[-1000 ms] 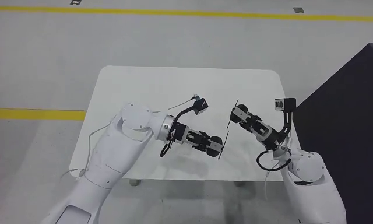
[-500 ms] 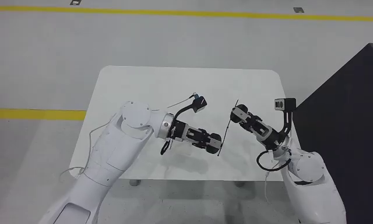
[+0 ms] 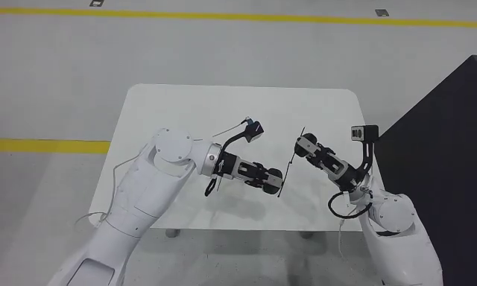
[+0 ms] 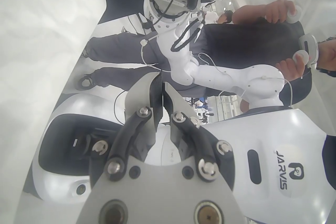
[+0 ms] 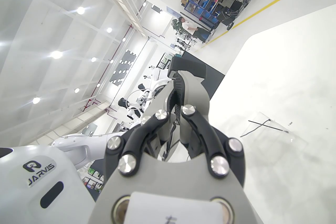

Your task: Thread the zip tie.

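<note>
Top view: I am watching the left hand [image 3: 274,183] and right hand [image 3: 302,144] pinching the thin black plastic zip tie [image 3: 291,163] above the white desk [image 3: 223,107]. It is lying straight, its long axis running from near-left to far-right. No loop is showing, so I am judging the threading undone.
Left wrist view: the left hand [image 4: 158,93] is clamping shut.
Right wrist view: the right hand [image 5: 177,86] is clamping shut.

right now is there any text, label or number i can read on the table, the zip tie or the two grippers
zip tie: no print seen.
table: no print seen.
left gripper: no print seen.
right gripper: a white label on its base, cut off by the picture's edge, unreadable.
</note>
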